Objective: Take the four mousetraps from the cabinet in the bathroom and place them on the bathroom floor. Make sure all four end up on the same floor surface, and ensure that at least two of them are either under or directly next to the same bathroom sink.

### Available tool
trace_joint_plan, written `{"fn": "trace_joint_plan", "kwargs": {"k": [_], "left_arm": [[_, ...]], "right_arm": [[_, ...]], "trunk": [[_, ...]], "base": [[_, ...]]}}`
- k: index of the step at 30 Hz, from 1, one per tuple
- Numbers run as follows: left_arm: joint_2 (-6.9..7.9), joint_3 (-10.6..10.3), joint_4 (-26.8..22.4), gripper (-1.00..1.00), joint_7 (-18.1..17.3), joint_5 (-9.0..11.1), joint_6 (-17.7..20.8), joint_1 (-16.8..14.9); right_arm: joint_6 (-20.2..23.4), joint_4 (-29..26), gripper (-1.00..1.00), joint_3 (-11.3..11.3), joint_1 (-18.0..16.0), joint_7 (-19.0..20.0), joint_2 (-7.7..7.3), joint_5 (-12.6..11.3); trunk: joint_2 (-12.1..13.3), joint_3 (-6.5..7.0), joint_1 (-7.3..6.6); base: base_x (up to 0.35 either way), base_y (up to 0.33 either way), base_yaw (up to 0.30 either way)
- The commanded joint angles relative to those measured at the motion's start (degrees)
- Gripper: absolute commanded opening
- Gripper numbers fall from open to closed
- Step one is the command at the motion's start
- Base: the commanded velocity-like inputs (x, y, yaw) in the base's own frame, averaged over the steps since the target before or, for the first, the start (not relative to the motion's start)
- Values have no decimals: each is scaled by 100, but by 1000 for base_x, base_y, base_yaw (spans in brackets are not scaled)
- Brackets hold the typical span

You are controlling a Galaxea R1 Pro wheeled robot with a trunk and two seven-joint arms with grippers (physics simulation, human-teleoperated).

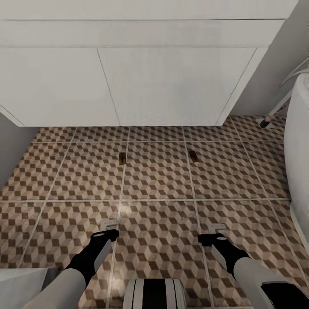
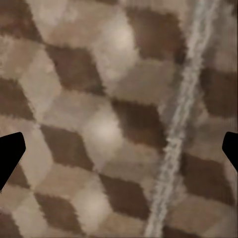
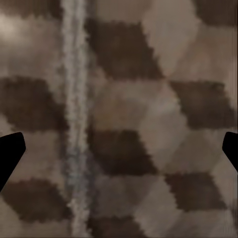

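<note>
**Two mousetraps lying on the tiles before the white vanity**

Two mousetraps are lying flat on the bathroom floor (image 1: 159, 180), well apart from each other, both near the foot of the white vanity unit (image 1: 141, 81). The left mousetrap (image 1: 122, 158) is sitting on a grout line with its long axis running near-to-far, almost straight toward the vanity. The right mousetrap (image 1: 193, 156) is resting just right of another grout line, its long axis also running near-to-far but leaning slightly, far end to the left. Each is showing as a tiny brown slab with darker parts on top; finer detail is too small to tell.

Both arms are reaching down toward the nearer tiles. The left gripper (image 1: 109, 226) is hanging over the floor with its jaws spread and nothing between them; in the left wrist view its dark fingertips (image 2: 11, 152) are framing bare cube-patterned tile and a pale grout line. The right gripper (image 1: 217, 228) is likewise spread and holding nothing, its fingertips (image 3: 11, 153) standing wide over tile. A white tub edge (image 1: 298, 146) is curving along the right.
</note>
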Motion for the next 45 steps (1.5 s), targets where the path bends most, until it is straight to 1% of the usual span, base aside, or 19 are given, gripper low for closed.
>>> {"fn": "trace_joint_plan", "kwargs": {"k": [1, 45], "left_arm": [[3, -38, -9, 100, 52, 60, 23, -1], [2, -32, -13, 100, 51, 59, 41, -2]], "right_arm": [[42, -13, 100, 36, 1, -22, -2, -7], [39, -13, 100, 16, 1, -22, 6, 2]], "trunk": [[0, 20, -3], [59, 994, -117]], "base": [[-1, 0, 0], [0, 0, 0]]}}
